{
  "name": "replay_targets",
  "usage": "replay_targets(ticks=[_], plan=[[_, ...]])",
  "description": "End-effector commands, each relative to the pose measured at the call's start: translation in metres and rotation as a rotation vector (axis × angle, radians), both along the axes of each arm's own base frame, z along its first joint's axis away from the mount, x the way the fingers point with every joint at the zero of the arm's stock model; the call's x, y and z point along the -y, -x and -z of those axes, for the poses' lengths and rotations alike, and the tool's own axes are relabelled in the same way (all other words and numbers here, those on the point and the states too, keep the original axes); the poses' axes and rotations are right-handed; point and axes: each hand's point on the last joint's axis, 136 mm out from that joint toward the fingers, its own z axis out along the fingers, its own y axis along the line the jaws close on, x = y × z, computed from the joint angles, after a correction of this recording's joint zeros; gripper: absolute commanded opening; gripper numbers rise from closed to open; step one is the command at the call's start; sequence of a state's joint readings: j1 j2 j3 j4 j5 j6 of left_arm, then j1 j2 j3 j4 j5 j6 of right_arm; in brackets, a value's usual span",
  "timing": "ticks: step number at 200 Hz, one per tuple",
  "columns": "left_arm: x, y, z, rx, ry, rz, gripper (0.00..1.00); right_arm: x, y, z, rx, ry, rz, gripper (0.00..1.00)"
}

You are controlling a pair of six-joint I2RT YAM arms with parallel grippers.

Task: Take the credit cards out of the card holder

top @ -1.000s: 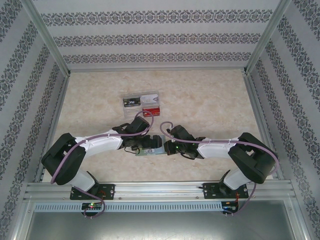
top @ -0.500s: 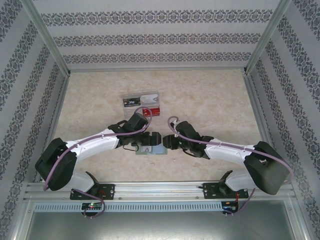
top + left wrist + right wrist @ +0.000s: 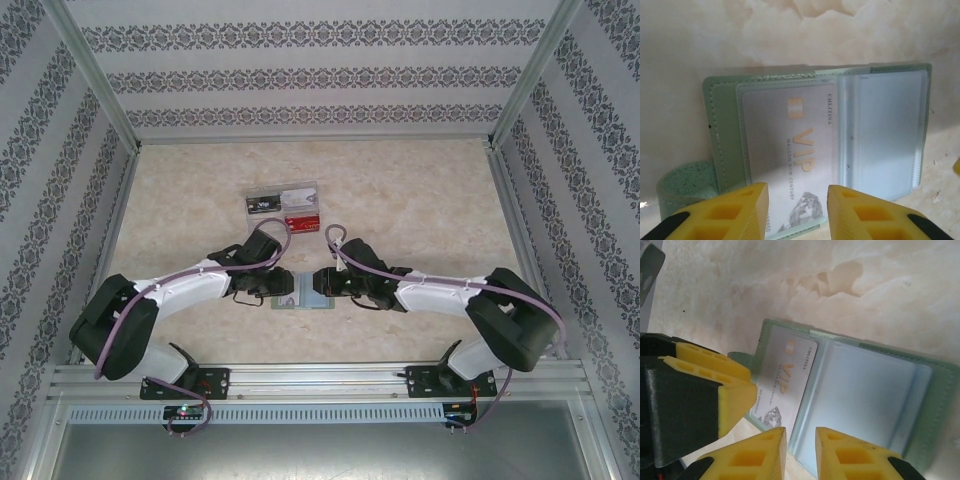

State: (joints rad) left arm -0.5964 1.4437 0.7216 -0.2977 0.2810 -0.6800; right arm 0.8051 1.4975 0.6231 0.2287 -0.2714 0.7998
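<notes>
The card holder (image 3: 303,299) lies open and flat on the table between my two grippers, pale green with clear blue-grey pockets. One credit card (image 3: 790,140), silver with "VIP" on it, sits in the left pocket (image 3: 782,375). The right pocket (image 3: 865,390) looks empty. My left gripper (image 3: 797,200) hovers over the card's near edge, jaws apart, nothing clamped. Just above the middle fold at the holder's near edge, my right gripper (image 3: 800,437) shows a narrow gap. The left gripper's fingers (image 3: 732,400) stand beside the holder's left edge. A green side tab (image 3: 685,180) curls out at the left.
A clear plastic box (image 3: 285,200) sits on the table beyond the grippers, with a reddish card (image 3: 302,222) at its near right. Metal frame rails border the table (image 3: 420,190). Open marble surface lies to the left, right and far side.
The left jaws have narrowed from wide open. Both grippers, nearly touching over the holder half a second ago, have drawn slightly apart, so the holder shows between them.
</notes>
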Motion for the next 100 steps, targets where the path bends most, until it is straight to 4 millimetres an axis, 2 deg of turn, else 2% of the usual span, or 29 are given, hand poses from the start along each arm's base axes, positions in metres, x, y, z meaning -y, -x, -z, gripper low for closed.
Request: replay_targets(ticks=[1, 44, 71, 100], plan=[[-0.004, -0.004, 0.006, 0.011, 0.005, 0.004, 0.36, -0.022, -0.003, -0.012, -0.021, -0.08, -0.005, 0.23], [-0.001, -0.001, 0.013, -0.009, 0.034, 0.0, 0.35, -0.031, -0.002, -0.003, -0.054, -0.074, -0.003, 0.23], [0.0, 0.002, 0.017, -0.024, 0.05, -0.01, 0.28, -0.034, -0.002, 0.004, -0.079, -0.069, 0.004, 0.23], [-0.001, 0.006, 0.021, -0.038, 0.056, -0.02, 0.27, -0.035, -0.002, 0.014, -0.109, -0.062, 0.015, 0.23]])
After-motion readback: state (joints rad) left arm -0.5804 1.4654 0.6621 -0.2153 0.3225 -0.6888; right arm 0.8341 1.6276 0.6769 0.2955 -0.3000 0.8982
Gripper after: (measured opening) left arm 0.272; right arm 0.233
